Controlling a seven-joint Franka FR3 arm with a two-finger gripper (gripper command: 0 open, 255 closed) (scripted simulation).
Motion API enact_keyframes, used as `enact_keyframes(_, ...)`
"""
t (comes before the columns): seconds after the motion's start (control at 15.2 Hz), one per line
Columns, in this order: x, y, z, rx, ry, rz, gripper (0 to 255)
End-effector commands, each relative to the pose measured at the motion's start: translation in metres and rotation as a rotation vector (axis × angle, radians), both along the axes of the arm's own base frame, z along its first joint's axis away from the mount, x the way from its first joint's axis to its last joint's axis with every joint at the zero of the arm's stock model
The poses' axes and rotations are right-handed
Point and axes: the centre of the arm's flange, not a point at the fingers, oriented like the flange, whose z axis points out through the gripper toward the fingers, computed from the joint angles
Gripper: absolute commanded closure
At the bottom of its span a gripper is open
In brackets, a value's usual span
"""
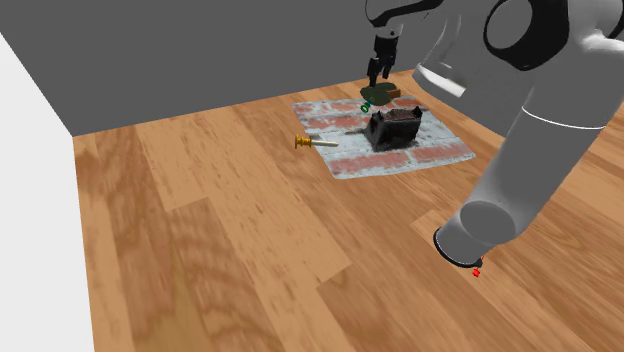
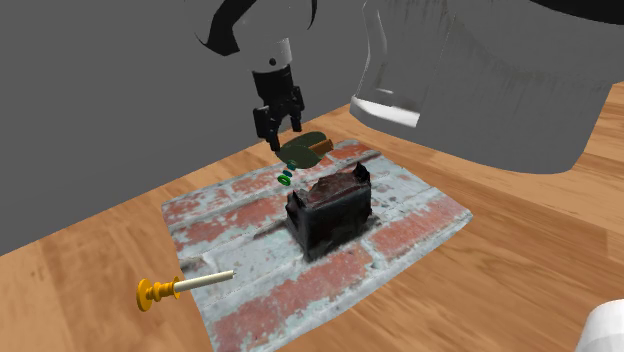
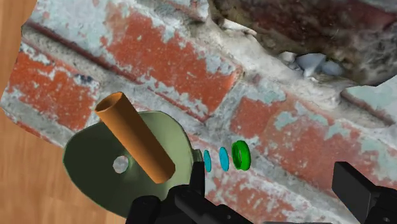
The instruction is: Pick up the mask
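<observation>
wrist close, others wider; shared mask

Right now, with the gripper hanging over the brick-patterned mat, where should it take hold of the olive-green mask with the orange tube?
Probably the orange tube, pinched across its width from above. The mask is an olive-green disc that seems to lie flat on the mat, offering little edge, while the tube slants up off it. The open gripper would need to shift over it first.

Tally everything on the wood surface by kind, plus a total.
Brick-patterned mat: 1
Dark box: 1
Yellow-handled pin: 1
Olive mask with orange tube: 1
Small discs beside the mask, two teal and one green: 3
Total: 7
</observation>
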Motion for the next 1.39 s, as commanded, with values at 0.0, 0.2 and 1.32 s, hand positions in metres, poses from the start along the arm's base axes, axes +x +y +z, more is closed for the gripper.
enact_keyframes(0.0, 0.017, -0.018, -0.011, -0.007, 0.012, 0.008, 0)
enact_keyframes(0.2, 0.042, -0.047, -0.025, -0.016, 0.030, 0.018, 0)
enact_keyframes(1.32, 0.049, -0.055, -0.068, -0.018, 0.035, 0.021, 255)
